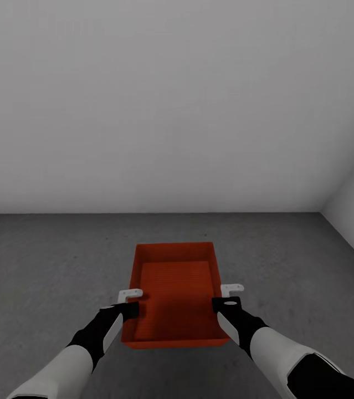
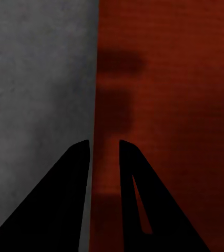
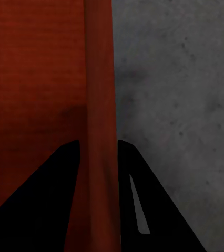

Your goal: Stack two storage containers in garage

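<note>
A: One storage container [image 1: 175,296] is in view, an orange-red open-topped box carried between our two claws over the dark grey floor [image 1: 44,260] of the garage, facing a plain white-grey wall [image 1: 171,111].

B: Confirm the grip on each side.

A: Left claw [image 1: 127,302]: the left wrist view shows one finger outside the container's left side wall and one inside, the thin wall between them. We read this claw as clenched on the wall. Right claw [image 1: 227,298]: the right wrist view shows the right side wall running up between the two fingers, both pressed close to it. Also clenched on the wall.

B: Orientation of the container relative to the claws?

A: Its long axis runs straight away from us, toward the wall. The claws grip the two long walls near the end closest to us, so most of the box extends forward, beyond the fingertips. Both arms are about equally near; neither leads.

B: Height above the floor?

A: We cannot tell whether the base is touching the floor or just above it. The wrist views show speckled concrete directly beside each wall.

B: What does the next move depend on?

A: In our judgement, on lowering both claws evenly, since the weight lies ahead of the grip and the far end could dip first.
</note>
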